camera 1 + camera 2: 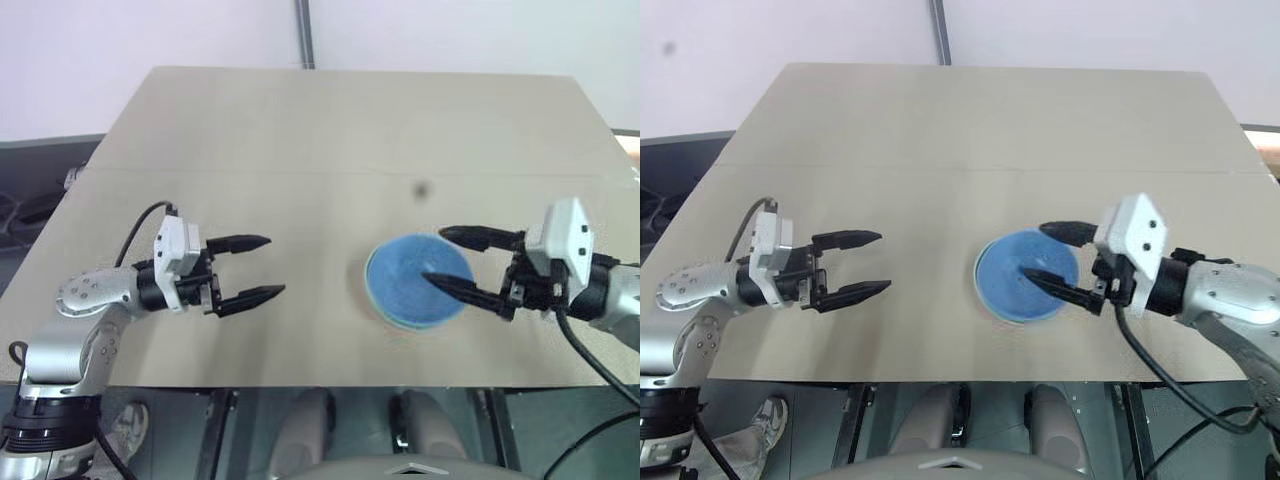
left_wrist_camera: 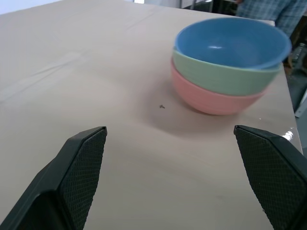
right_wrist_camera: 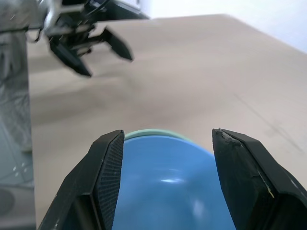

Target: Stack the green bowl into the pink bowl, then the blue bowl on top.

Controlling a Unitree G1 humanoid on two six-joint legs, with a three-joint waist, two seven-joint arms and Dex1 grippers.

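Note:
The blue bowl [image 1: 405, 280] sits on top of a stack on the tan table [image 1: 300, 130], right of centre. In the left wrist view the blue bowl [image 2: 230, 43] rests in the green bowl [image 2: 216, 75], which rests in the pink bowl [image 2: 206, 99]. My right gripper [image 1: 434, 255] is open at the stack's right side. One finger lies over the blue bowl's inside and the other past its far rim, and nothing is gripped. My left gripper [image 1: 272, 266] is open and empty, well to the left of the stack and pointing toward it.
The table's near edge runs just below both arms. A grey pole [image 1: 305, 35] stands behind the far edge. A small dark speck [image 1: 421, 189] marks the table beyond the stack. A person's checked sleeve [image 2: 268, 10] is past the table in the left wrist view.

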